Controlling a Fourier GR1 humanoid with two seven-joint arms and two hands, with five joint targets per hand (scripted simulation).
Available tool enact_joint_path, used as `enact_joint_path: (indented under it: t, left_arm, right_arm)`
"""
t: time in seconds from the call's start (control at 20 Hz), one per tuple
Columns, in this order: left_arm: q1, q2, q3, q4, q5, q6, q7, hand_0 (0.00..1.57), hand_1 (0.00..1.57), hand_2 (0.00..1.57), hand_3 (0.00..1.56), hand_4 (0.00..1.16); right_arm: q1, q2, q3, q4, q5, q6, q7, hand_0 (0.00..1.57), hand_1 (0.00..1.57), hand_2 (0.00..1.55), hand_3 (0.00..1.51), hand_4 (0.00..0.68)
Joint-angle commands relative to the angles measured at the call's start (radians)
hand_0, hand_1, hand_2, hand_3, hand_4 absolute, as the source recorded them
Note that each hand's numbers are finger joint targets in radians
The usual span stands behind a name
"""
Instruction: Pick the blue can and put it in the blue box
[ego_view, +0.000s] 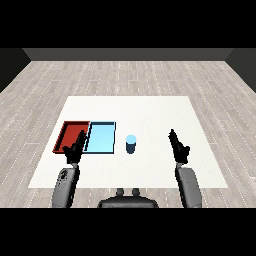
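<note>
Red tray (66, 131) sits far left on the white table (150, 110), w/ its long side touching the light blue tray (102, 136) immediately to its right; the 2 trays lie side by side, both w/ nothing inside as far as the view shows.

Left hand (75, 149) hangs over the near edge of the trays, approx. where the red & blue ones meet. Fingers point forward & up, straight and a bit spread, not wrapped round anything. Its grey left forearm (66, 186) comes up from the lower left corner.

Blue can (131, 144) stands upright on the bare table just right of the light blue tray, near it but not touching, outside both trays. Lid is pale blue, body darker. Neither hand touches it; it sits between the 2 hands, closer to the tray side.

Right hand (178, 146) is well right of the can, above the table surface. Fingers straight, pointing forward & up, close together, holding nothing. Grey right forearm (188, 187) rises from the lower right corner.

Grey plank floor (130, 75) surrounds the table on all visible sides.
</note>
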Motion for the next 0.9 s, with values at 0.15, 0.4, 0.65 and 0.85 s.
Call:
enact_joint_path:
  t: [0.15,0.4,0.65,0.85]
  left_arm:
    - [0.029,-0.032,-0.019,-0.030,-0.053,0.012,0.004,0.00,0.00,0.00,0.00,0.00]
    - [0.008,-0.085,-0.031,-0.107,-0.036,0.013,-0.252,0.00,0.00,0.00,0.00,0.00]
    - [0.043,-0.037,0.018,-0.081,0.029,-0.076,-0.314,0.00,0.00,0.00,0.00,0.00]
    - [0.111,-0.080,-0.045,-0.168,-0.034,-0.039,-0.319,0.00,0.00,0.00,0.00,0.00]
  right_arm:
    - [0.156,0.012,0.035,-0.126,0.004,0.045,-0.002,0.00,0.00,0.00,0.00,0.000]
    - [0.196,0.067,0.042,-0.196,-0.190,0.175,-0.189,0.00,0.00,0.00,0.00,0.000]
    - [0.253,0.012,-0.010,-0.183,-0.252,0.274,-0.260,0.00,0.00,0.00,0.00,0.000]
    - [0.182,0.061,0.023,-0.096,-0.206,0.236,-0.261,0.00,0.00,0.00,0.00,0.000]
